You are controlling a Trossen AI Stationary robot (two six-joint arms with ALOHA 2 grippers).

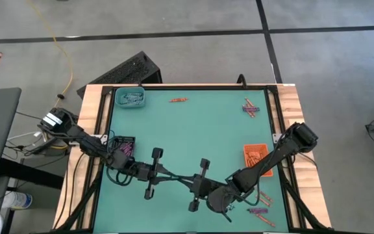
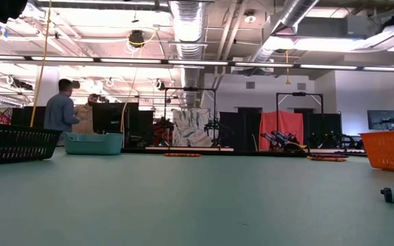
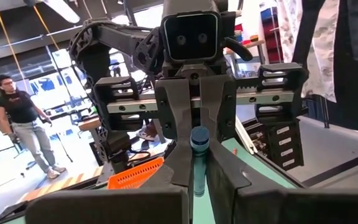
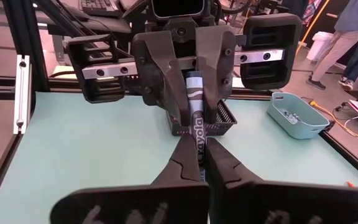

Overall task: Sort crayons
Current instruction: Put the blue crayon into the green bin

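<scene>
Teal table [image 1: 187,130] holds loose crayons [image 1: 251,108] at its edges, so much sorting remains. Both grippers meet mid-table: right gripper [image 4: 197,152] and left gripper [image 3: 197,155] pinch one blue-grey crayon [image 4: 196,118] together (a handover, I judge).

My left pincer [image 4: 191,102] and my right pincer [image 3: 194,134] are both dark, near black, and the crayon [image 4: 196,124] between them is pale blue-grey with black lettering on its wrapper. The surface [image 1: 193,130] under me is flat teal, edged in pale wood. On it sit a teal tray [image 1: 130,98], a black tray [image 1: 123,144] with a mesh pattern, and an orange tray [image 1: 254,155]. Loose crayons [image 1: 250,108] show orange-red and purple.
</scene>
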